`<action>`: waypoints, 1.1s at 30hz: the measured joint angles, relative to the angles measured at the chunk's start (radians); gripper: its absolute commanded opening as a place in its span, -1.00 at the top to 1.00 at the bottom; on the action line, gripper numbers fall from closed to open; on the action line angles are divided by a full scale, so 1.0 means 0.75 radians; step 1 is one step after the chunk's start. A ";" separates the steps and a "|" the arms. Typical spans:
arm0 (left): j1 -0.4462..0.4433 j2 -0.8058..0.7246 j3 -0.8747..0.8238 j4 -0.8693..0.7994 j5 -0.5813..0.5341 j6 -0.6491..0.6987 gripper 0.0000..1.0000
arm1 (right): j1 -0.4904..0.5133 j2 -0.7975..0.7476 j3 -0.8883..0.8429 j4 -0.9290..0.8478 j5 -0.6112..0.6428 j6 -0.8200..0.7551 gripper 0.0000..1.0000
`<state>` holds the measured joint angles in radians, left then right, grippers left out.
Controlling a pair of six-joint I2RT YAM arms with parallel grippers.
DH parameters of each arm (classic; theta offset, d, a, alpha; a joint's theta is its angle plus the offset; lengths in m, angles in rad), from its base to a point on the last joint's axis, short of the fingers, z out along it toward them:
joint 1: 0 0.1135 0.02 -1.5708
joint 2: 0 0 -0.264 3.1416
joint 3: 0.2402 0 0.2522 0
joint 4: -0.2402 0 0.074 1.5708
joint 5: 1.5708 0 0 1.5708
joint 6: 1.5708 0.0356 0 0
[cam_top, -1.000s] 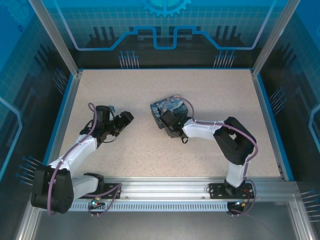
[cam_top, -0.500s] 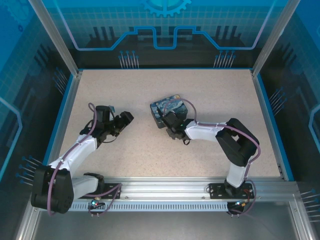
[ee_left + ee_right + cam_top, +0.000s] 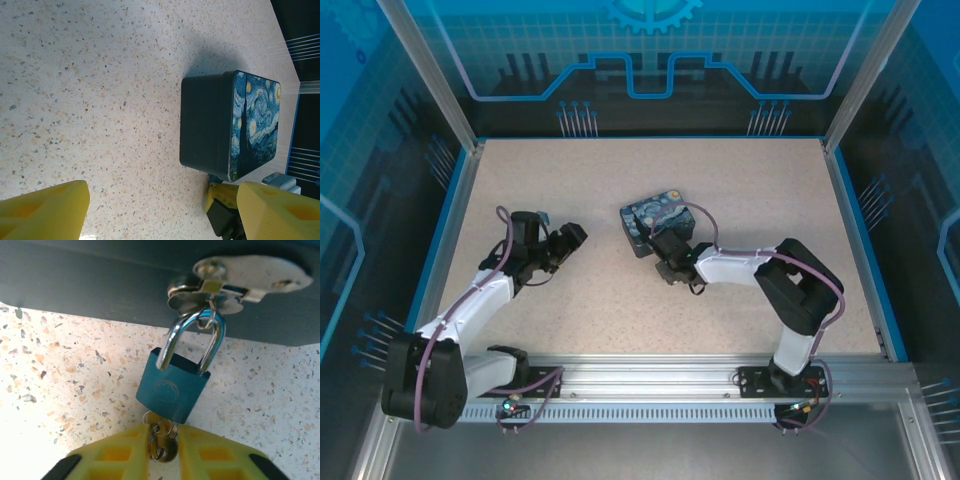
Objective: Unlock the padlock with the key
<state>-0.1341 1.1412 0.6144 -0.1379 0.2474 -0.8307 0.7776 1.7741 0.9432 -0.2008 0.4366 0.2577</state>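
Protruding at the padlock's (image 3: 172,390) 6 o'clock, the key (image 3: 160,439) is between the right hand's closing fingers.

A robotics lab test cell: a speckled table (image 3: 620,300) is fenced by aluminium posts (image 3: 432,75) and blue see-through panels (image 3: 650,60) printed with circuit patterns. The left arm (image 3: 480,295) and right arm (image 3: 740,262) are bolted to a slotted rail (image 3: 650,372) at its near edge.

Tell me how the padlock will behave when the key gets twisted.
The padlock is held only by its shackle through the hasp, so it will probably swivel with the key rather than resist. Its body looks rigid and smooth, so it is likely slippery.
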 measured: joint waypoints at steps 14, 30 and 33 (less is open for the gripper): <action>0.000 0.000 0.000 0.000 0.001 0.000 -0.59 | -0.254 -0.175 -0.274 0.320 -0.460 0.022 0.95; 0.000 0.000 0.018 -0.015 0.001 0.010 -0.59 | -0.284 -0.294 -0.356 0.344 -0.496 0.014 0.16; 0.000 -0.001 0.021 -0.023 0.001 0.032 -0.59 | -0.366 -0.363 -0.414 0.387 -0.579 0.026 0.09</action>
<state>-0.1341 1.1404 0.6300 -0.1551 0.2481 -0.8066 0.5030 1.5021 0.6327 0.0891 0.0025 0.2771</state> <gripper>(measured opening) 0.796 0.440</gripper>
